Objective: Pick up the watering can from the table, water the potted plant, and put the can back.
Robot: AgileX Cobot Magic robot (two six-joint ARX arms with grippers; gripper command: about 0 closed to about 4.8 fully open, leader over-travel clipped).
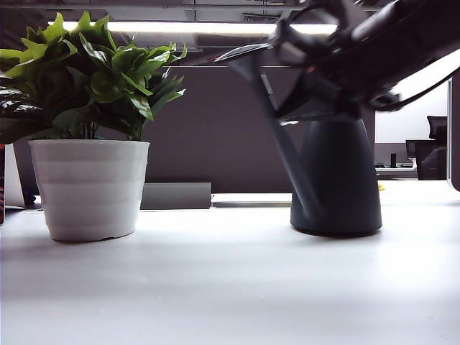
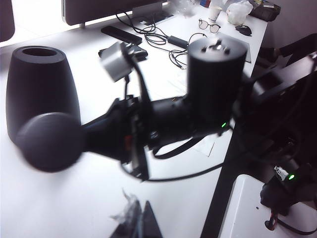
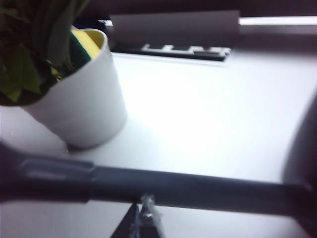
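The dark grey watering can stands upright on the white table, with its long spout rising to the left. The potted plant, in its white ribbed pot, stands apart at the left. My right arm is a dark blur above the can and hides its top. The right gripper is shut and empty; its tips are close to the spout, and whether they touch I cannot tell. The left gripper is shut and empty, hanging over bare table away from the can.
A dark partition panel runs behind the table, with a low grey box at its foot. In the left wrist view cables, glasses and cups lie on the far side, and the table's edge drops off beside the right arm's base.
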